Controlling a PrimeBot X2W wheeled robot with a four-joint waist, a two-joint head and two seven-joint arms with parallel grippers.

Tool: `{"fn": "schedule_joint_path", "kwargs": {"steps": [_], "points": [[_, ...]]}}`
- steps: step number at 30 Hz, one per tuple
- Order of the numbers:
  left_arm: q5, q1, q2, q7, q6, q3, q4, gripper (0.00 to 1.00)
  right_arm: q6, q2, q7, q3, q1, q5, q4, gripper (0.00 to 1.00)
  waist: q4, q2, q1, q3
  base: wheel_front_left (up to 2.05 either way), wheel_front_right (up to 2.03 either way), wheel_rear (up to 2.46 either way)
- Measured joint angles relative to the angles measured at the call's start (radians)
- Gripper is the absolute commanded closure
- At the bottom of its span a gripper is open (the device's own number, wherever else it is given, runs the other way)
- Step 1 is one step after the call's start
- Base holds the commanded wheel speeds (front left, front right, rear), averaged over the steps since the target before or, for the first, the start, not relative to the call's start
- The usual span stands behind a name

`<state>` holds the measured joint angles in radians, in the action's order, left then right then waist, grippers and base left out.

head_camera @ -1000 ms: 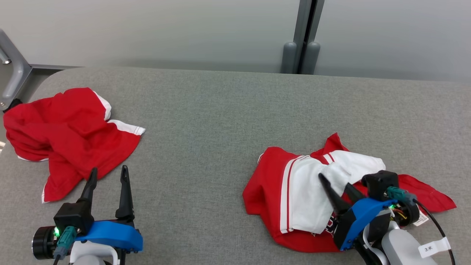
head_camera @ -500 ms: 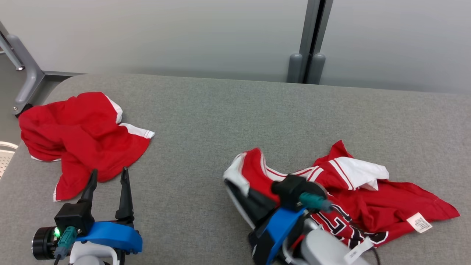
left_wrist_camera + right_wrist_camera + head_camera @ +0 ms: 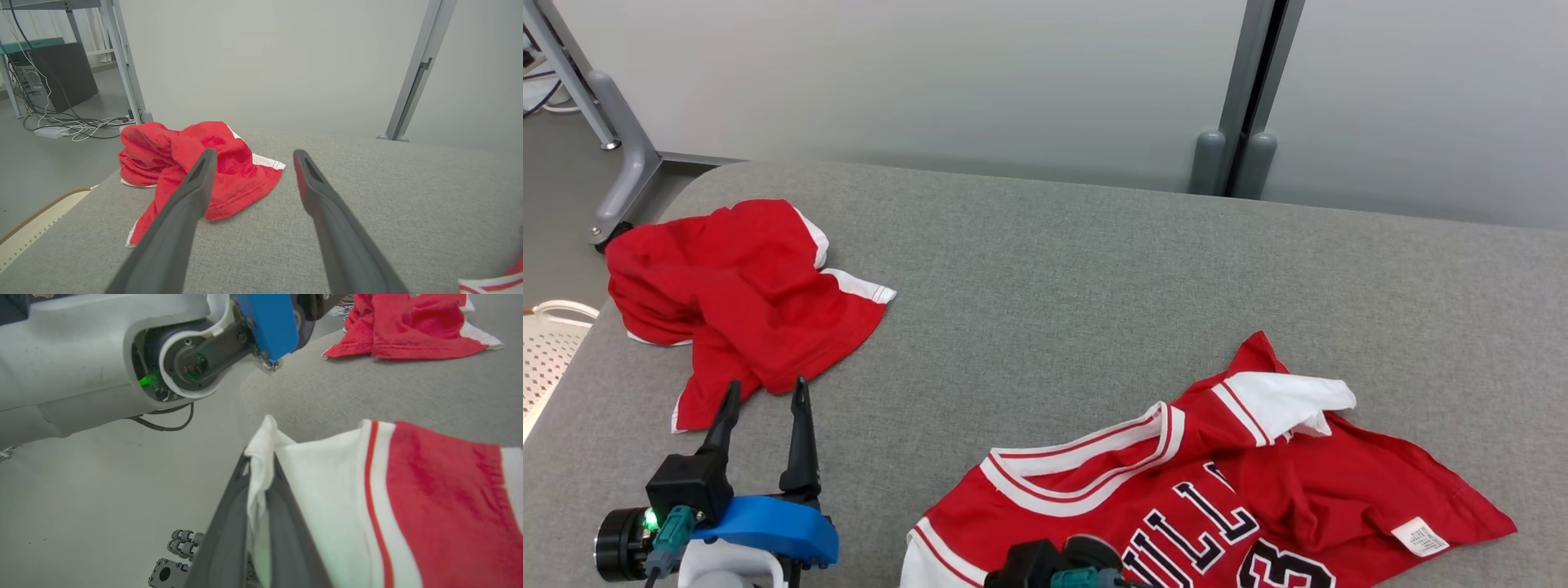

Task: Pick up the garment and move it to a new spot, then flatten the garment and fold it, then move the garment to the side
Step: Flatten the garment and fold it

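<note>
The garment, a red jersey (image 3: 1217,506) with white trim and dark lettering, lies partly spread at the near right of the grey table (image 3: 1045,286). In the right wrist view my right gripper (image 3: 259,465) is shut on the jersey's white edge (image 3: 327,490), which bunches up between the fingertips past the table's near edge. The head view shows just the dark top of that wrist (image 3: 1062,572), at the bottom edge. My left gripper (image 3: 764,396) stands open over the near left of the table, nothing between its fingers (image 3: 192,196).
A second red garment (image 3: 735,286) lies crumpled at the far left, just beyond my left gripper (image 3: 253,157). A white perforated basket (image 3: 547,351) sits off the table's left edge. A grey frame leg (image 3: 621,163) and a wall post (image 3: 1241,122) stand behind. My left forearm (image 3: 122,363) is off to the left of the right gripper.
My right gripper has shut on the jersey's white edge and dragged it toward the near left, opening the jersey so its lettering shows. The head camera has turned. The left gripper has stayed put.
</note>
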<state>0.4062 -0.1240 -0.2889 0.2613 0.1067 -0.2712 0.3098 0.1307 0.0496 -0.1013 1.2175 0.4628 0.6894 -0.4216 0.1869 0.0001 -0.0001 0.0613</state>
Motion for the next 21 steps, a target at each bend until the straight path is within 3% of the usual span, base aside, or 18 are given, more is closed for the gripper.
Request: {"fn": "schedule_joint_path", "kwargs": {"steps": [3, 9, 15, 21], "points": [[0.005, 0.008, 0.0, 0.0, 0.005, 0.002, -0.002, 0.0, 0.0, -0.001, -0.046, -0.035, 0.025, 0.01, -0.043, 0.0, -0.012, 0.0, 0.0001, -0.002, 0.0, 0.0, 0.0], [0.008, 0.023, -0.005, 0.0, 0.012, 0.005, -0.009, 0.0, 0.0, 0.001, -0.121, -0.221, 0.07, -0.012, -0.16, 0.0, -0.048, 0.0, 0.0, -0.013, 0.0, 0.0, 0.0], [0.011, 0.04, -0.013, 0.0, 0.017, 0.009, -0.02, 0.0, 0.0, 0.099, -0.144, -0.411, 0.086, -0.095, -0.204, 0.0, -0.087, 0.0, 0.0001, -0.02, 0.0, 0.0, 0.0], [0.014, 0.041, -0.015, 0.0, 0.022, 0.011, -0.031, 0.0, 0.0, 0.192, -0.113, -0.542, 0.038, -0.184, -0.16, 0.0, -0.111, 0.0, 0.0001, -0.012, 0.0, 0.0, 0.0]]}}
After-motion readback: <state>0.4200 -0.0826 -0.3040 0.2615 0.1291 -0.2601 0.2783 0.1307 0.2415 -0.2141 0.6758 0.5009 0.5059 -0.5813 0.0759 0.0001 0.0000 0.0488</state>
